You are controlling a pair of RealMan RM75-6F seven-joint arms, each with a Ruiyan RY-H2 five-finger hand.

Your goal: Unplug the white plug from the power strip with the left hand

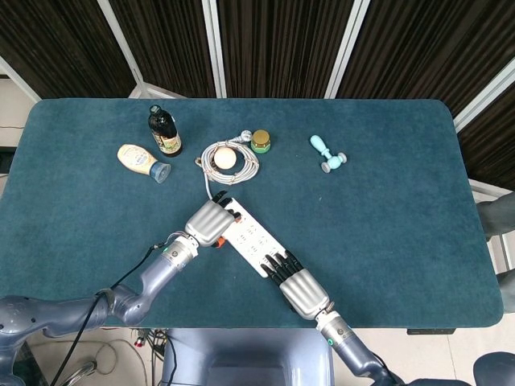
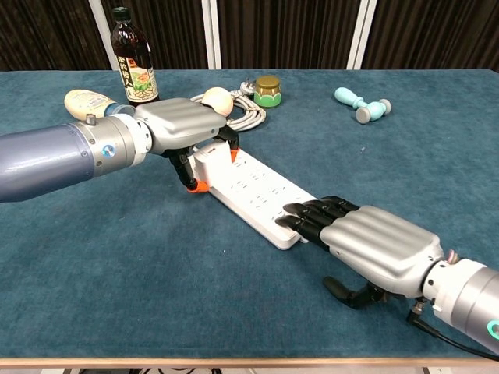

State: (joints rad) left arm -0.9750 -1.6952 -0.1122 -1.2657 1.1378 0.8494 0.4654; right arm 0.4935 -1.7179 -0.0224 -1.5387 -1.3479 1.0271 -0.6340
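Observation:
The white power strip [image 1: 251, 240] [image 2: 253, 187] lies diagonally on the blue table. My left hand [image 1: 208, 220] [image 2: 178, 123] covers its far end, and the orange-tipped fingers curl down on both sides of the white plug [image 2: 207, 153], gripping it. Most of the plug is visible between the fingers. Its white cable [image 1: 241, 166] [image 2: 246, 117] runs back to a coil. My right hand [image 1: 302, 291] [image 2: 374, 245] lies flat, its dark fingertips [image 2: 308, 212] pressing on the strip's near end.
Behind the strip stand a dark bottle [image 1: 164, 130] [image 2: 133, 58], a lying cream squeeze bottle [image 1: 138, 159] [image 2: 86, 101], a pale ball [image 1: 224, 158] in the cable coil, a small green jar [image 1: 260, 141] [image 2: 267, 90] and a teal toy [image 1: 327, 153] [image 2: 360, 104].

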